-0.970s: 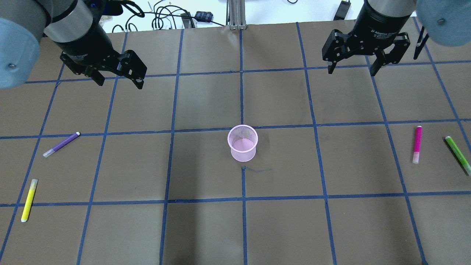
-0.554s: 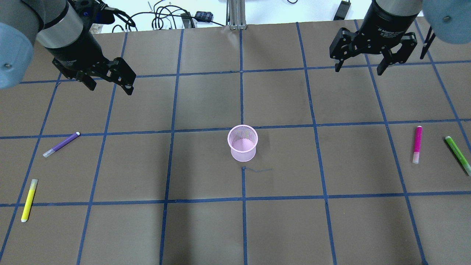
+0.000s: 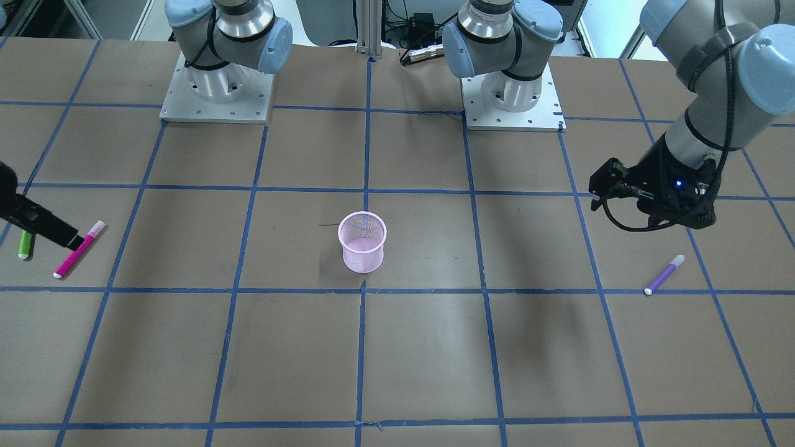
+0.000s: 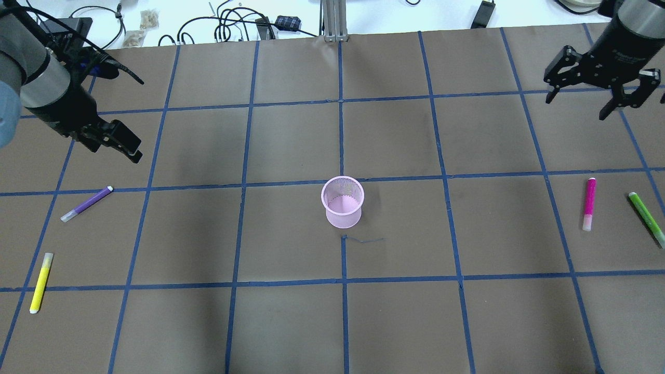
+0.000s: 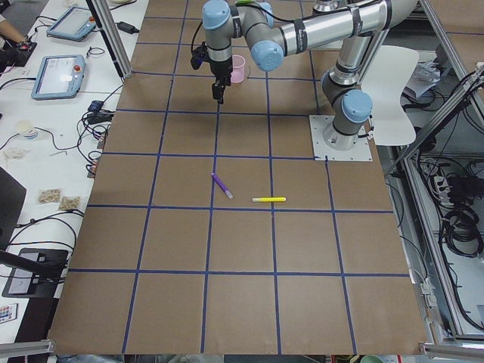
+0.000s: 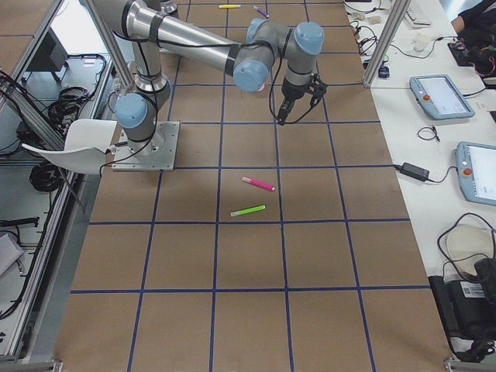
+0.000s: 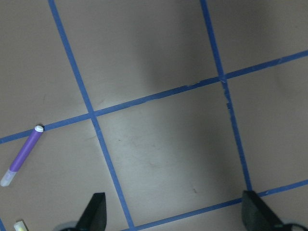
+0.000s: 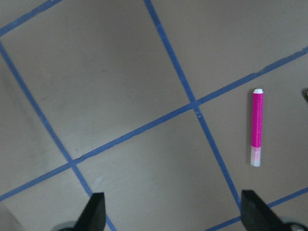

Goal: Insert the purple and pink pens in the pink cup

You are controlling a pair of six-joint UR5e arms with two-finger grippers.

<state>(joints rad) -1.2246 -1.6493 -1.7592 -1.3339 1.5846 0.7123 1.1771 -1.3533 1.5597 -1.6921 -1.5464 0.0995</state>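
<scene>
Silver arms (image 3: 695,133), pale-blue joint caps (image 3: 770,68), black pincers (image 4: 115,150) (image 4: 576,106).

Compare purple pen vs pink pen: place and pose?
Side: the purple pen lies to the robot's left of the pink cup; the pink pen to its right. Pose: in the overhead view the purple pen sits diagonal to the grid tape, the pink pen almost parallel to it. Neighbours: yellow pen by the purple, green pen by the pink. Both lie flat, outside the cup.
</scene>
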